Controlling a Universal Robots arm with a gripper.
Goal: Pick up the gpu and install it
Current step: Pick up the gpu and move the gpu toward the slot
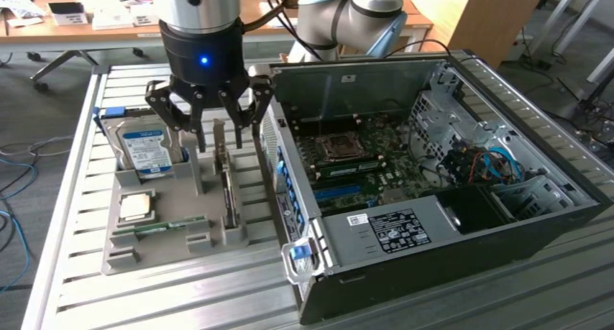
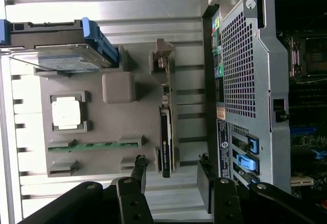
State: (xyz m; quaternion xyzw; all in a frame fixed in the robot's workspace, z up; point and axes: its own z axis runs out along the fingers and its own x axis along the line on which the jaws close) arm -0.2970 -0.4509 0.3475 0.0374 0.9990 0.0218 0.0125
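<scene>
Slatted metal table (image 1: 144, 294) carries a grey tray (image 1: 163, 247) and, on the exterior view's right, an open computer case (image 1: 403, 287). We see the gpu (image 1: 227, 186) standing on edge in a slot of the tray, on the side nearest the case, well apart from the hard drive (image 1: 146, 149), the CPU (image 1: 136, 206) and the green memory stick (image 1: 158, 227). The tool (image 1: 218, 132) hangs above the tray with its jaws spread wide and nothing between them.

In the wrist view the gpu (image 2: 166, 132) lies along the gap of the tool (image 2: 171, 180), so the line-up looks close. We judge the step in hand to be the approach for the pick. To do it well, we would centre the jaws across the card's thin edge, keep the wrist square to the slot, and descend straight, clear of the tray's upright posts and the case wall.
</scene>
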